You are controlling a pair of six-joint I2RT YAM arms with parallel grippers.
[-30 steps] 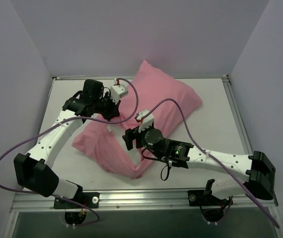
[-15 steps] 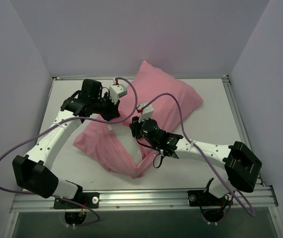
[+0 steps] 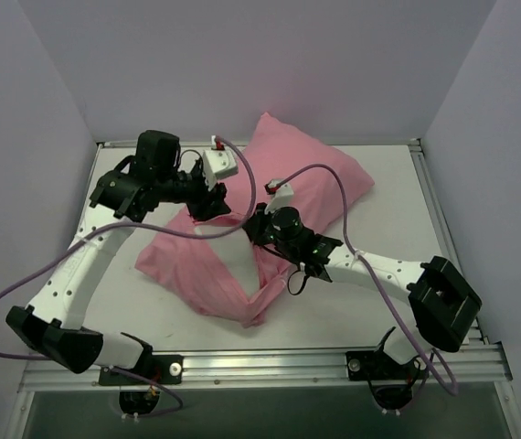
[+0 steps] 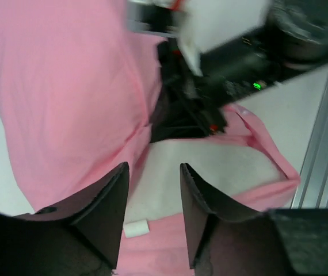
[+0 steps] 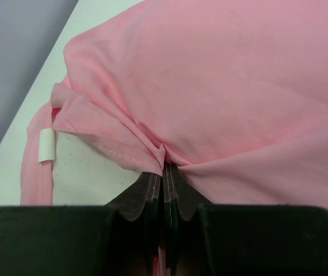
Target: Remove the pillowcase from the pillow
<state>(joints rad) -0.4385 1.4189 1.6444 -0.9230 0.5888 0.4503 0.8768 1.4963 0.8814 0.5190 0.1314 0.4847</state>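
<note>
The pink pillowcase [image 3: 320, 187] lies slantwise across the table, plump at the back right and slack toward the front [image 3: 242, 306]. In the left wrist view its mouth gapes and the white pillow [image 4: 210, 167] shows inside. My left gripper [image 4: 154, 168] hovers open over that mouth with nothing between its fingers; from above it sits at the case's left edge [image 3: 213, 203]. My right gripper [image 5: 164, 167] is shut on a pinched fold of the pillowcase [image 5: 221, 75], seen from above near the middle of the cloth [image 3: 259, 224].
A small white tag [image 5: 47, 144] hangs on the hem of the pillowcase. The white table [image 3: 398, 238] is walled at the back and on both sides. A metal rail [image 3: 270, 361] runs along the front edge. Purple cables loop over both arms.
My left gripper has opened and let go of the cloth, and its arm has lifted. My right gripper moved toward the back and shut on the pillowcase.
</note>
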